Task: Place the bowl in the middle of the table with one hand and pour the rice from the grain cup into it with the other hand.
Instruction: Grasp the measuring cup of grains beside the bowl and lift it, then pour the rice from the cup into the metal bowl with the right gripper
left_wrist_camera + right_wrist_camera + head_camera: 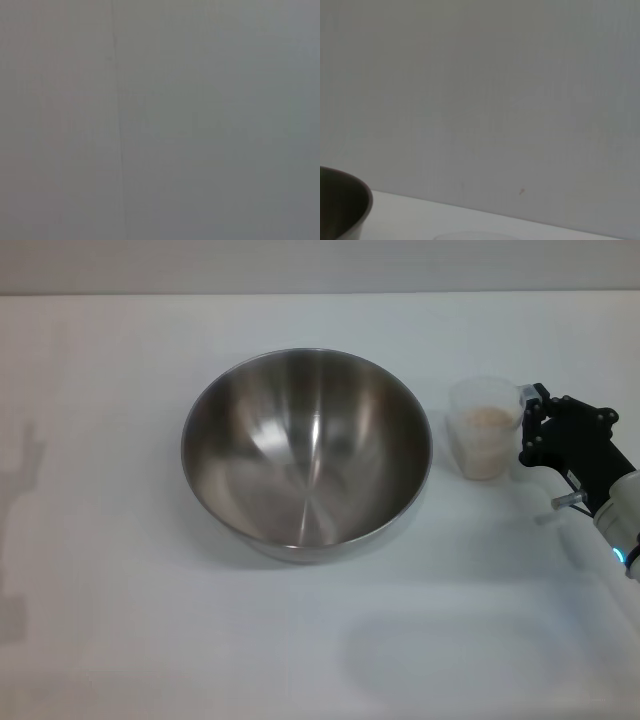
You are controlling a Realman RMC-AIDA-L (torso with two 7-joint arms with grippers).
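One hand (532, 412) beside grain cup (486, 427).

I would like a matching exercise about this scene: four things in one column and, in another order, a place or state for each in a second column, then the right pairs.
Things:
1. bowl
2. grain cup
3. rice
4. right gripper

Places or states:
A. inside the clear cup
B. at the cup's handle side, on the robot's right
C. empty, near the middle of the table
D. standing upright just to the right of the bowl

Pairs: 1-C, 2-D, 3-A, 4-B
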